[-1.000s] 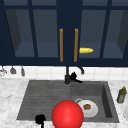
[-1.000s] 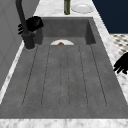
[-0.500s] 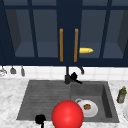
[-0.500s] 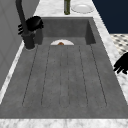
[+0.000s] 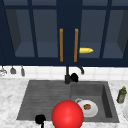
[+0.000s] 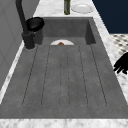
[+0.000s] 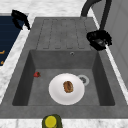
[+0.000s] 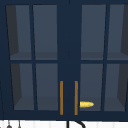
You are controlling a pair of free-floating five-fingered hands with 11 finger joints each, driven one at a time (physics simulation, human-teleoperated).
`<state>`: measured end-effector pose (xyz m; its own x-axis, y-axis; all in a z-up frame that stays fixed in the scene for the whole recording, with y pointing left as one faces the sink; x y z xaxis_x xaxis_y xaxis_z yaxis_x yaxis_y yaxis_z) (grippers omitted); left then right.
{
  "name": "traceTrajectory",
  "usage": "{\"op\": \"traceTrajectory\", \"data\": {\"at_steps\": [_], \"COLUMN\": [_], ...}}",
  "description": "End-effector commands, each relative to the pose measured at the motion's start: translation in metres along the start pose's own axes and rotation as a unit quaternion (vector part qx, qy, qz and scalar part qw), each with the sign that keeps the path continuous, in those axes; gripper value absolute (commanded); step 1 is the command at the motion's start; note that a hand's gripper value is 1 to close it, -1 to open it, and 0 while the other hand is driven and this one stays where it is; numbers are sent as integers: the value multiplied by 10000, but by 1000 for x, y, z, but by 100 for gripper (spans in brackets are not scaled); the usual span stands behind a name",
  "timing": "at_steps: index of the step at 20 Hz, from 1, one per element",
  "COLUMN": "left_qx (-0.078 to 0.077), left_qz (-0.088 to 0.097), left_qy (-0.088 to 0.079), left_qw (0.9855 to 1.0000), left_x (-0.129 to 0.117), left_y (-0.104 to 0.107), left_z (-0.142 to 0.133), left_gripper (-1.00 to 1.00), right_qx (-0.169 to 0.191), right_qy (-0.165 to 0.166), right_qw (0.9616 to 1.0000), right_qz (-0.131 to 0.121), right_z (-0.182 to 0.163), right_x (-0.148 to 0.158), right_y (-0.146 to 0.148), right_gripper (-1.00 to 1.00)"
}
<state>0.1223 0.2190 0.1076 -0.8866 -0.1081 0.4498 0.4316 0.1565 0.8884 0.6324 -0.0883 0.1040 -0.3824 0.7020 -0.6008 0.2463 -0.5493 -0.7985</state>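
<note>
- Wall cabinet point(image 8: 68, 57): dark blue, glass doors shut, 2 brass handles side by side. Small yellow thing point(image 5: 86, 50) on the lower shelf, just R of the handles.
- Sink point(image 5: 42, 97): grey, ribbed drainboard on the L, deep basin on the R.
- Red ball point(image 5: 67, 114): sits low in front view, nearer the camera than the sink, only overlapping its front edge in the picture.
- Faucet point(image 6: 23, 22): black, upright post at the back rim, mid-sink, spout arcing up.
- Plate point(image 7: 66, 88): white, flat on the basin floor w/ a brown bit of food at its centre, drain just beside it.
- Right hand point(image 7: 99, 39): up against the faucet's base, on the basin side. Touching or just beside, can't tell; nor can I tell if it's open or closed.
- Left hand point(image 6: 122, 63): hangs off the sink's front edge by the drainboard, fingers loose & spread, holding nothing, well apart from the faucet.
- Bottle point(image 5: 121, 95): green, upright on the counter R of the basin.
- Step in hand, as I read it: R hand working at the faucet, contact not yet sure. A firm hold there would call for wrapping the post or lever w/o sliding off twd the basin.
</note>
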Motion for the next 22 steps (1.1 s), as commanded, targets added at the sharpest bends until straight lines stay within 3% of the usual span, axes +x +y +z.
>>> {"op": "traceTrajectory", "data": {"at_steps": [1,6,11,14,16,18,19,22], "left_qx": [0,0,0,0,0,0,0,0], "left_qz": [0,0,0,0,0,0,0,0], "left_qy": [0,0,0,0,0,0,0,0], "left_qw": [10000,10000,10000,10000,10000,10000,10000,10000], "left_x": [0,0,0,0,0,0,0,0], "left_y": [0,0,0,0,0,0,0,0], "left_z": [0,0,0,0,0,0,0,0], "left_gripper": [0,0,0,0,0,0,0,0], "right_qx": [-148,-480,-739,-1020,-1035,-1047,-1105,-1257], "right_qy": [109,188,214,349,271,181,220,427], "right_qw": [9985,9947,9936,9871,9878,9906,9896,9807], "right_qz": [-524,-888,-832,-1184,-1131,-863,-898,-1436], "right_z": [13,17,15,13,16,18,19,21], "right_x": [1,-2,-2,-5,-4,0,-1,-3], "right_y": [13,12,14,26,18,15,15,20], "right_gripper": [100,100,100,100,100,100,100,100]}}
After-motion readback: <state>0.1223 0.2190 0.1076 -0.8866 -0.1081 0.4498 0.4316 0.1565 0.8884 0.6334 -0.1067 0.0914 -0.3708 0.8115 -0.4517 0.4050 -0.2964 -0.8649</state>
